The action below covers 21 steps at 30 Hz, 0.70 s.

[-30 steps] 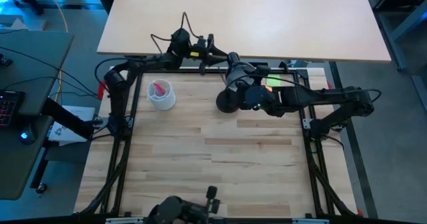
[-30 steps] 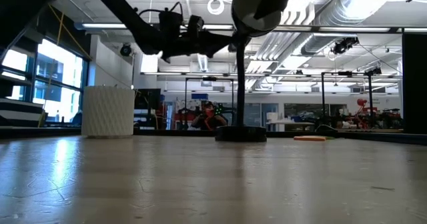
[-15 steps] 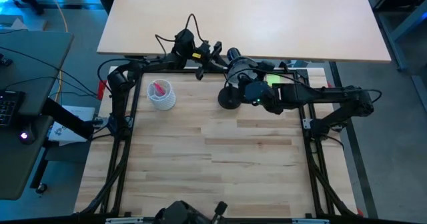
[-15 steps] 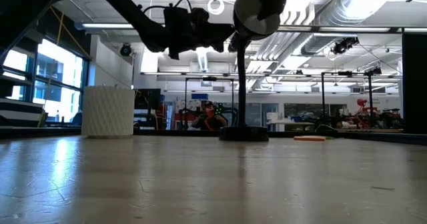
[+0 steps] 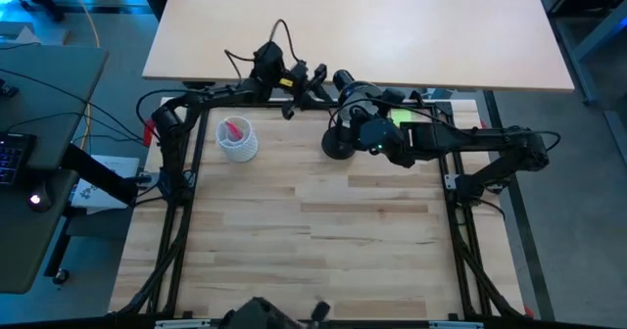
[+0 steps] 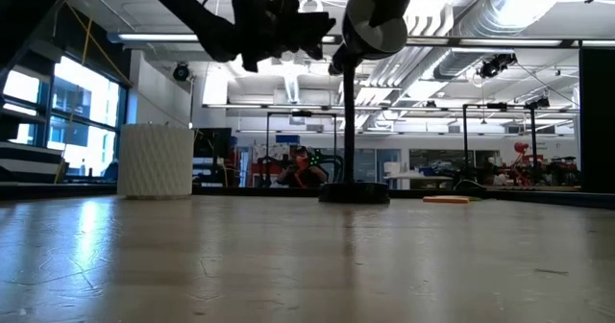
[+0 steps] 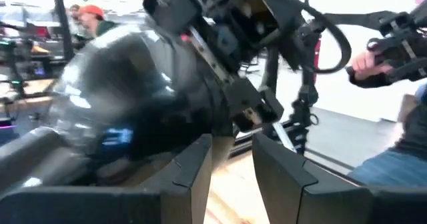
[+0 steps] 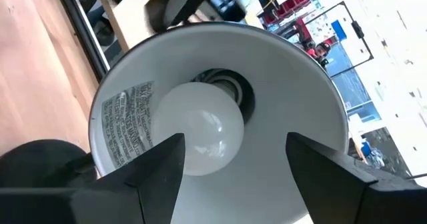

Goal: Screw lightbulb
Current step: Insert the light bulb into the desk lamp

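Lightbulb position: the small white frosted bulb (image 8: pixel 201 136) is seated in the socket inside the white-lined shade of the black desk lamp (image 8: pixel 220 71). That lamp is stood at the far edge of the pale wooden tabletop (image 5: pixel 323 241), right of a white ribbed cup (image 5: pixel 237 140). The right tool (image 8: pixel 233 157) is spread wide around the bulb without touching. The left tool (image 7: pixel 232 164), narrowly parted, is held behind the shade, empty.

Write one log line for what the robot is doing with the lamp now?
bulb: sits in lamp shade socket | right gripper: open around bulb, not gripping | left gripper: by lamp head, nothing held | cup: untouched
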Motion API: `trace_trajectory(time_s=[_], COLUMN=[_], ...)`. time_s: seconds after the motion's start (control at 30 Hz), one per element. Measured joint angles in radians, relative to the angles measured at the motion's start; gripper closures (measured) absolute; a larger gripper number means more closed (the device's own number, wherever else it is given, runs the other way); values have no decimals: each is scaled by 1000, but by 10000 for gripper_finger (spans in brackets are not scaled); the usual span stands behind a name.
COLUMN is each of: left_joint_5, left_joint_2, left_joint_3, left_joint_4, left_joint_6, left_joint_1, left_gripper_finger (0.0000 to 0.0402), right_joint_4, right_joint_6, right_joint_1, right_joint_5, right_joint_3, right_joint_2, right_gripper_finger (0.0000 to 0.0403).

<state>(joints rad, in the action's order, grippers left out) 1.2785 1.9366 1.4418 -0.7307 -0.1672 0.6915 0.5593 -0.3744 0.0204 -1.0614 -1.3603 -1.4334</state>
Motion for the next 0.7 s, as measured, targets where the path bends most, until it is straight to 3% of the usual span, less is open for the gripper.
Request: trace_trajectory(time_s=[0.17, 0.37, 0.5, 0.7], left_joint_5=[-135, -533, -559, -563], left_joint_2=[-21, 4, 68, 195], left_joint_3=[0, 0, 36, 206], left_joint_4=[114, 332, 327, 325], left_joint_6=[0, 107, 86, 30], left_joint_1=[108, 198, 186, 114], left_gripper_finger=[298, 298, 298, 298], right_joint_4=[1, 0, -2, -3], right_joint_6=[0, -8, -8, -3], right_joint_1=[0, 0, 2, 2], right_joint_5=[3, 5, 6, 16], right_joint_3=[0, 0, 0, 0], right_joint_2=[0, 0, 0, 0], right_gripper_finger=[144, 144, 144, 144])
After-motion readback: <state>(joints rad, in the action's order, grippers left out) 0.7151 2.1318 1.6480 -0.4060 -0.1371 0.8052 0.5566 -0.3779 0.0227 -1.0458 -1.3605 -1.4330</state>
